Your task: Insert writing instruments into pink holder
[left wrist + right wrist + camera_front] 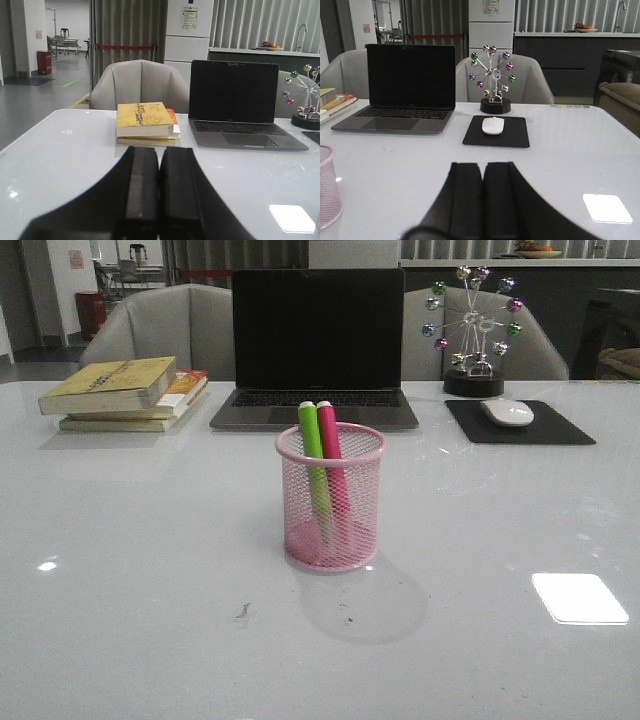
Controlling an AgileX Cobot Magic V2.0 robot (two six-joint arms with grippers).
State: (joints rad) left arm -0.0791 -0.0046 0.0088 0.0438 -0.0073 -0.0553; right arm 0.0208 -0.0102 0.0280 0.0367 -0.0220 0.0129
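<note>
Item: our left gripper and right gripper were closed and empty, since the lime-green marker and magenta marker already leaned in the pink mesh holder.

The pink holder is wire mesh on a glossy white table; markers look smooth plastic.

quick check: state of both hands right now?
Left hand: closed, fingers pressed together, holding nothing.
Right hand: closed, fingers pressed together, holding nothing.
</note>
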